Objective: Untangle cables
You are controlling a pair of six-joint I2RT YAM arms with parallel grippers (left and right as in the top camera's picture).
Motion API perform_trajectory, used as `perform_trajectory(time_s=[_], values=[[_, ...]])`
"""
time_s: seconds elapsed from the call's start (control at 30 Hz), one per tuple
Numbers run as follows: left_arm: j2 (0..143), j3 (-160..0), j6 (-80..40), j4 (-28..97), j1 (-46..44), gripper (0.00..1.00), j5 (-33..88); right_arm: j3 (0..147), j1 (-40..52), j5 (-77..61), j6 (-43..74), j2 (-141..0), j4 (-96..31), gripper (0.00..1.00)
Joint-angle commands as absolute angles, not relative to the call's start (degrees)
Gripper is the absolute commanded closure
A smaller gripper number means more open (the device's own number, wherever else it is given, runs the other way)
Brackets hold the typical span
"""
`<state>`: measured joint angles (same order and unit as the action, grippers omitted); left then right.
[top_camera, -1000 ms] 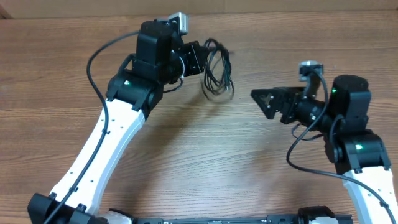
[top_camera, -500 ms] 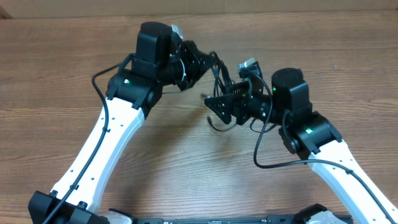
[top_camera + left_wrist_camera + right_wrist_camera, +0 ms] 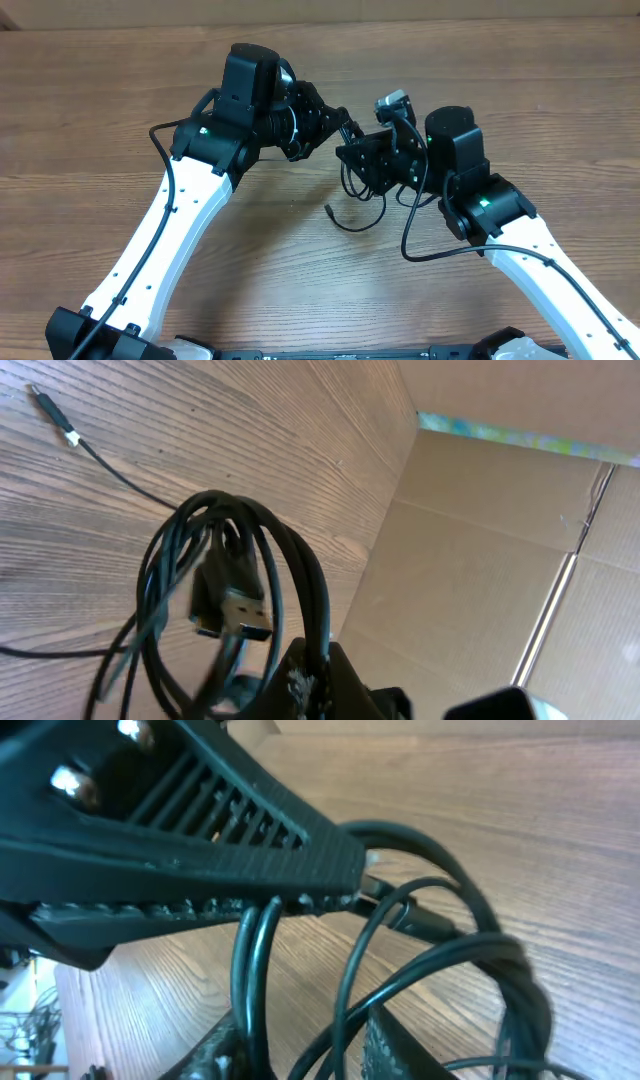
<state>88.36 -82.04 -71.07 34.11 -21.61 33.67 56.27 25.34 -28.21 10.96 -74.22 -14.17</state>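
Left claw (image 3: pixel 338 122) was clamped tight on the cables (image 3: pixel 525 985), bundle dangling over the counter (image 3: pixel 100 100), and the right claw (image 3: pixel 350 160) straddled the same loops, but I couldn't tell if it'd actually pinched them.

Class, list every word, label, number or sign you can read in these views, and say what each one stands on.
No text can be read in any view.
Pale band near one plug of the cables: too small to show any print.
Coloured strip along the top of the cardboard wall: too blurred to read.
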Motion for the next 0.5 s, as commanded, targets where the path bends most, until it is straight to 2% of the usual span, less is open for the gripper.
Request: perform_trajectory(time_s=[0.0, 0.07, 0.17, 0.2, 0.27, 0.4, 0.47], values=[[88.2, -82.3, -70.9, 33.8, -21.4, 0.95, 35.4, 57.6, 25.8, -28.1, 12.0, -74.6, -13.1, 0.95], [88.2, -82.3, -67.0, 33.8, -21.4, 0.82, 33.8, 57.6, 25.7, -28.1, 16.0, -74.5, -11.2, 0.96], [88.2, -82.3, -53.7, 34.9, -21.4, 0.48, 27.6, 58.4, 25.1, -27.0, 21.1, -73.9, -10.3, 0.96], [88.2, -82.3, -46.0, 36.2, -21.4, 0.40, 26.2, 59.0, 24.6, -25.8, 23.5, -73.4, -10.4, 0.96], [88.2, -82.3, -31.8, 38.1, -21.4, 0.47, 28.8, 59.9, 23.7, -23.6, 27.0, -72.4, -10.8, 0.96], [88.2, -82.3, -19.6, 39.3, -21.4, 0.40, 37.6, 61.8, 22.7, -18.8, 34.9, -71.4, -13.8, 0.96], [88.2, -82.3, -19.1, 39.6, -21.4, 0.39, 37.9, 62.0, 22.7, -17.4, 36.9, -71.4, -14.8, 0.96]])
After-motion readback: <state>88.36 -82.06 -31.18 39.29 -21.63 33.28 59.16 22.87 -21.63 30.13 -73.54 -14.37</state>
